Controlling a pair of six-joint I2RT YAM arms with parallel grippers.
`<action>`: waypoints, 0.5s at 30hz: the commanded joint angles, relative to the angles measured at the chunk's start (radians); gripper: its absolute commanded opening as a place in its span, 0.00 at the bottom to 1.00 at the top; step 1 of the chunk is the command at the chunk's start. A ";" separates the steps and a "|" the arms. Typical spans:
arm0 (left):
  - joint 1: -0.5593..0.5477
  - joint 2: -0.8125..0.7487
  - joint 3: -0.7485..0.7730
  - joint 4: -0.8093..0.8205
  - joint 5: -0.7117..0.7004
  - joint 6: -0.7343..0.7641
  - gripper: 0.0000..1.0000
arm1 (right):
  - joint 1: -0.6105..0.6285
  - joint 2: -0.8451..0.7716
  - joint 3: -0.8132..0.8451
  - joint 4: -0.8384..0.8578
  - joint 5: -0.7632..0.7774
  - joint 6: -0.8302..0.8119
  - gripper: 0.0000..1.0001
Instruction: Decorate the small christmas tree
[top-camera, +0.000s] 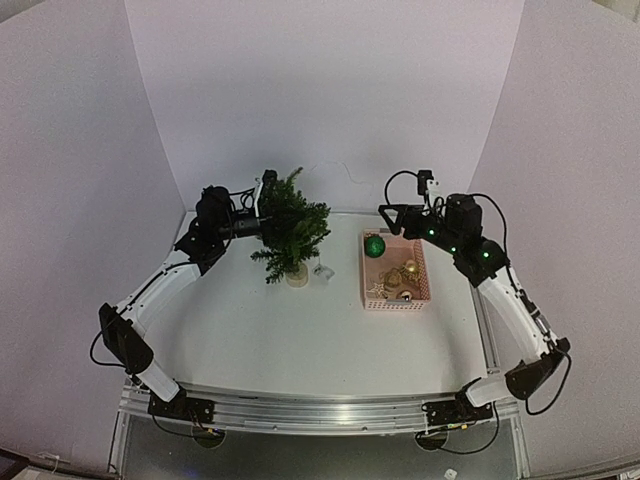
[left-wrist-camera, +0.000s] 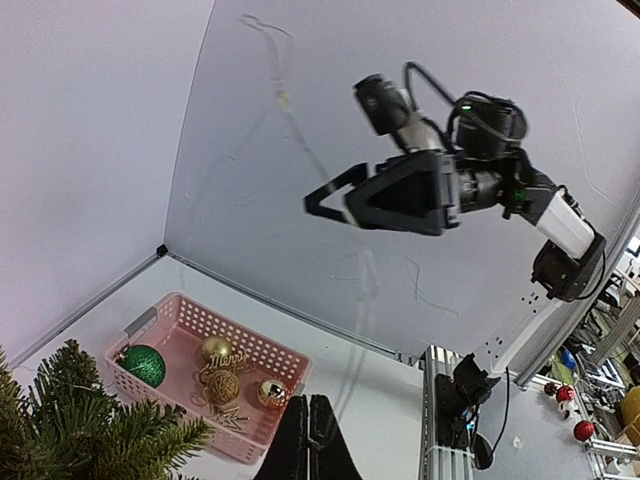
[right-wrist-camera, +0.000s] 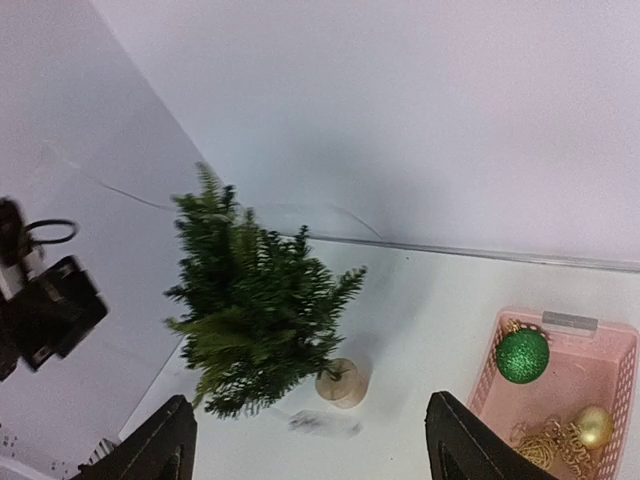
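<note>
The small christmas tree, dark green on a pale round base, stands left of centre and leans a little. It also shows in the right wrist view and at the bottom left of the left wrist view. My left gripper is shut against the tree's upper left side; its closed fingers show nothing between them. My right gripper hovers wide open and empty above the far end of the pink basket. In its own view the gripper frames the tree's base.
The basket holds a green glitter ball, several gold baubles and gold wire ornaments. A small pale clear object lies on the table just right of the tree's base. White walls enclose the table on three sides.
</note>
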 joint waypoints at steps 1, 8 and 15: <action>0.007 -0.044 -0.005 0.071 -0.003 -0.026 0.00 | -0.028 0.180 0.082 0.007 -0.129 0.033 0.75; 0.010 -0.032 0.012 0.076 -0.004 -0.031 0.00 | -0.029 0.286 0.011 0.282 -0.129 0.113 0.73; 0.014 -0.017 0.033 0.070 -0.002 -0.035 0.00 | -0.030 0.412 0.062 0.445 -0.157 0.208 0.63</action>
